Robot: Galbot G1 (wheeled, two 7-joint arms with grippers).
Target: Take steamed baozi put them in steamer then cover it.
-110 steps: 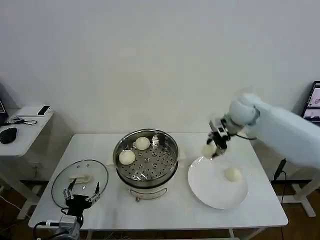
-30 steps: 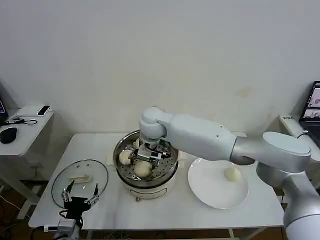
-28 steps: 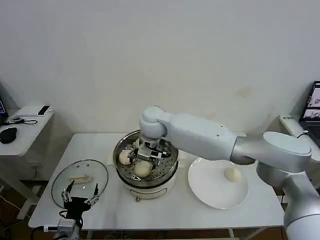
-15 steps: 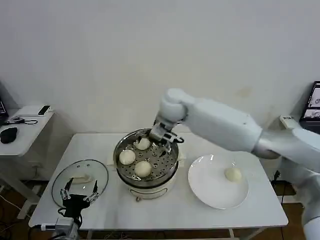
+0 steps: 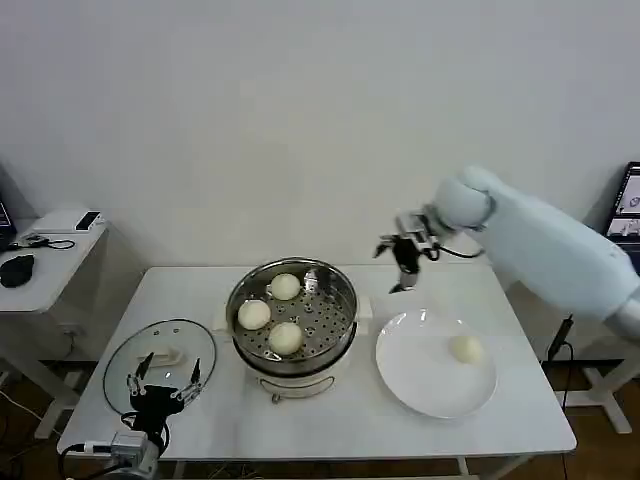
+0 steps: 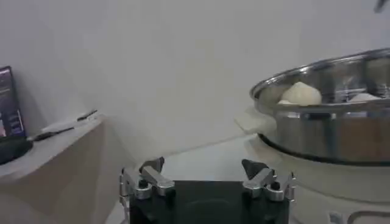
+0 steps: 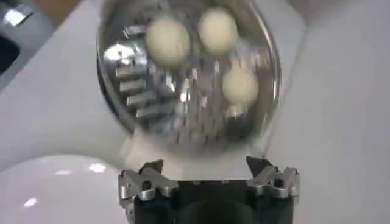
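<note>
We have three steamed baozi (image 5: 285,337) on the perforated tray of the steamer (image 5: 292,318) and one last baozi (image 5: 465,348) on the white plate (image 5: 420,385). Our right tool (image 5: 405,262) hangs in the air with its fingers spread wide and empty; the last baozi lies below it and out to its right, the steamer below to its left. This arm is plainly the nearer one. The left tool (image 5: 160,385), also wide open, waits well above the worktop, on the glass cover's side. The right wrist view looks straight down into the steamer (three buns well apart); the left wrist view sees the steamer's wall from the side.
</note>
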